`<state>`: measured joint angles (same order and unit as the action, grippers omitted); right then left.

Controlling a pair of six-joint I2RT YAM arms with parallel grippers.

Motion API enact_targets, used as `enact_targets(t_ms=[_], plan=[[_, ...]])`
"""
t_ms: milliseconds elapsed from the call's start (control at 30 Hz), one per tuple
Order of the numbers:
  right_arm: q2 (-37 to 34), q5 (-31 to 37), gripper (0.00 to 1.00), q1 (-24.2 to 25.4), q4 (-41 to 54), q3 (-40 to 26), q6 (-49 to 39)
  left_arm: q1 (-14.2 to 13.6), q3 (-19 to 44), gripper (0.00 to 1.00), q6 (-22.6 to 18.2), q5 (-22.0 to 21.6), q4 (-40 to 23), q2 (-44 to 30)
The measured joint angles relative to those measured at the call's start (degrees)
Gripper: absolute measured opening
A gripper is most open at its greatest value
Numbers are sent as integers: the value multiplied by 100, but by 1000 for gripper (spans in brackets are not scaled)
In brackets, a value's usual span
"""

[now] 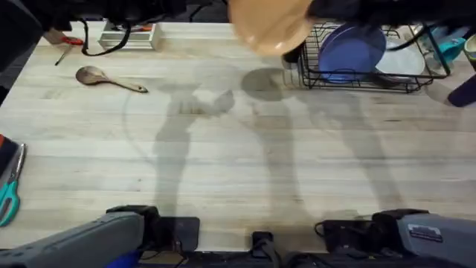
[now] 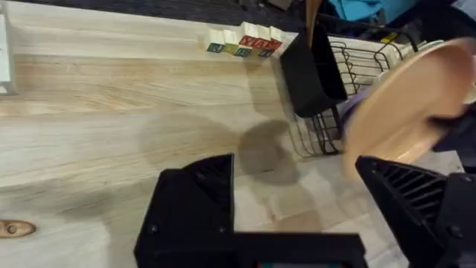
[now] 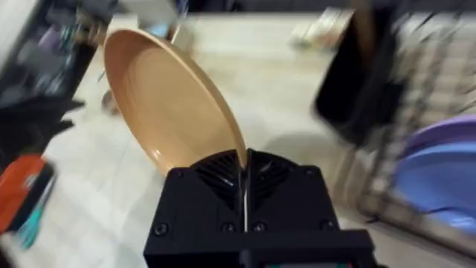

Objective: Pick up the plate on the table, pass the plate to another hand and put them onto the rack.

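My right gripper [image 3: 244, 175] pinches the rim of the round, glossy orange plate [image 3: 167, 97], tilted above the pale plank table [image 1: 223, 149] beside the black wire rack [image 1: 357, 74]; my left gripper [image 2: 297, 201] gapes wide.

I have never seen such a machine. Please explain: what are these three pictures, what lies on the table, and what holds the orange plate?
Two robot arms work at a wooden table. One camera looks down from above; two sit on the wrists. The right gripper pinches the rim of the orange plate, held in the air near the black wire rack, which already holds a blue plate. The left gripper is open, holding nothing. A wooden spoon and scissors lie on the table.
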<state>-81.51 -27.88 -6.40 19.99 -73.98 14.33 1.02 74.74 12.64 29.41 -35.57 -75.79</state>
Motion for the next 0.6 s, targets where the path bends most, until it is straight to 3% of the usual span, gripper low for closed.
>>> enact_targets(t_ms=[233,600], plan=[[605,19,29,973,74,-190,-831,140,0,995,0,0,51,0],[1122,21,29,1935,363,-194,-2786,214,0,995,0,0,157,0]])
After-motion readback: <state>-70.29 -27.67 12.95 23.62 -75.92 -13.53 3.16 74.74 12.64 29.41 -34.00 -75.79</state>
